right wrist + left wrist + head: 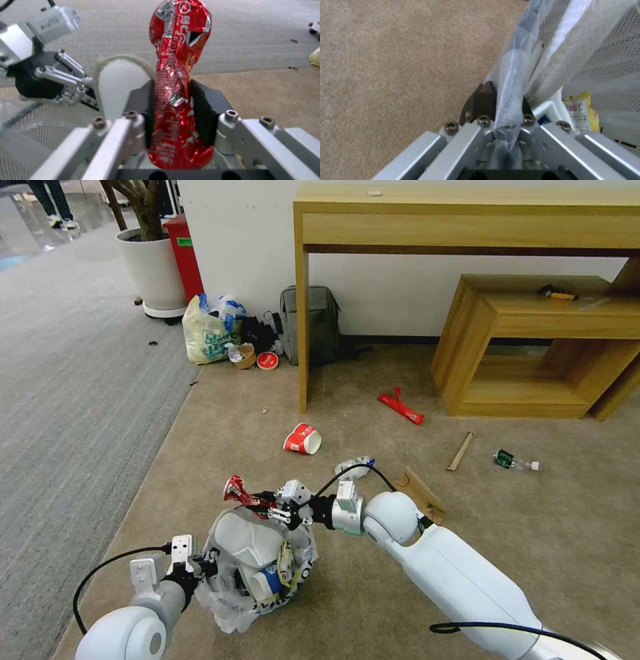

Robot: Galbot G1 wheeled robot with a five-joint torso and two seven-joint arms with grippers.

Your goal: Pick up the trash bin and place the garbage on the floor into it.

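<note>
Right gripper clamps a crinkled red can over the bag-lined mesh trash bin, gripped by left gripper; inside, seemingly 2 white slippers.

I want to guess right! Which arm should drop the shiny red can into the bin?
Right. The right gripper holds the can, just above the bin. The left gripper is busy pinching the bin's rim.

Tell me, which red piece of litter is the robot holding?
The shiny red can, pinched in the right gripper over the trash bin. The red cup lies on the floor.
</note>
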